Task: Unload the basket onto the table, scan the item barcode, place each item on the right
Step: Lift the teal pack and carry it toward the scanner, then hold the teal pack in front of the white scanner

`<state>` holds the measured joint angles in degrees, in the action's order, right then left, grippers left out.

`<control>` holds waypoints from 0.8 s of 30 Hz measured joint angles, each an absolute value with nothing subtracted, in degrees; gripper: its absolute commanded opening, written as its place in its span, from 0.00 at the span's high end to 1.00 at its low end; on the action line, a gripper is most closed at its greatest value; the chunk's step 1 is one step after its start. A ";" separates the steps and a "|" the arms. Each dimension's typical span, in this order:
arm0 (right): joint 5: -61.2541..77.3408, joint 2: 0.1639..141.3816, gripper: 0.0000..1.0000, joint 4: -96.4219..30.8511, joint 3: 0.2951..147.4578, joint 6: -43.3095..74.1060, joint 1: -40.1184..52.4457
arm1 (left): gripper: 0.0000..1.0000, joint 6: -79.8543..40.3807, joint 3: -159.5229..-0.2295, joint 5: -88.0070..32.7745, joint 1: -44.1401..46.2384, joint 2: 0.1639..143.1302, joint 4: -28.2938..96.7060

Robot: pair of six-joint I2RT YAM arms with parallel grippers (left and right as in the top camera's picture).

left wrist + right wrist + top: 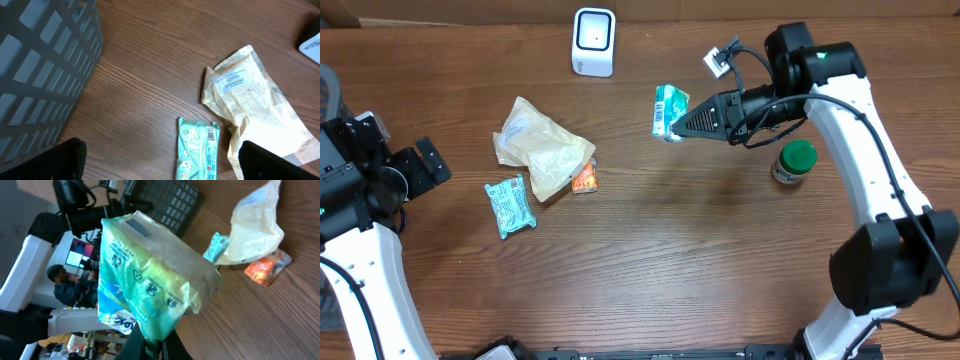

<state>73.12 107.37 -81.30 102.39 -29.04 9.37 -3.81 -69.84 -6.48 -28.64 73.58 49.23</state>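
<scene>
Task thing: a green-and-white tissue pack (pixel 670 108), lifted clear of the desk (pixel 720 260) and hanging in the air.
Right pincer (pixel 680 122): clamped on the pack's lower end; the right wrist view shows the wrapper bunched between the fingers (pixel 137 345).
Left pincer (pixel 425 165): spread wide and holding nothing, at the desk's left side beside a grey basket (pixel 45 65).
Key relation: the white scanner (pixel 594 42) stands at the far edge, ahead of the pack and off to its left, well apart from it. The pack's long axis runs roughly near-to-far, slightly tilted.
Nearer arm: the right, and it already carries the pack, so the approach looks like its job.
Barcode: I cannot tell which face bears it.
Overhead only: scanner and pack together, plus a green-lidded jar (pixel 794 162) under the right arm.
Right wrist only: the pack's printed face close up; the scanner is out of view.
Left wrist only: a barcode on the teal packet (pixel 197 150) lying by the beige pouch (pixel 250 100), a different item.
Also on the desk: an orange packet (pixel 584 178).
</scene>
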 measured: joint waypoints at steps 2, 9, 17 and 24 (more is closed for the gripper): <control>73.10 106.08 0.96 -80.95 102.39 -27.49 9.37 | 0.01 -3.81 -69.84 -6.48 -28.64 73.58 49.23; 51.05 105.78 0.96 -71.37 102.43 -0.49 13.04 | 0.00 -3.81 -69.84 -6.48 -28.64 73.58 49.21; 15.51 111.63 0.96 -74.74 126.15 15.77 20.03 | 0.00 -3.81 -69.84 -6.48 -28.64 73.58 49.23; -11.86 124.33 0.96 -54.76 135.00 7.60 27.31 | 0.01 -3.81 -69.84 -6.48 -28.64 73.58 49.19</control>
<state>-11.86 124.33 -54.76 135.00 7.60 27.31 -3.81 -69.84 -6.48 -28.64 73.58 49.19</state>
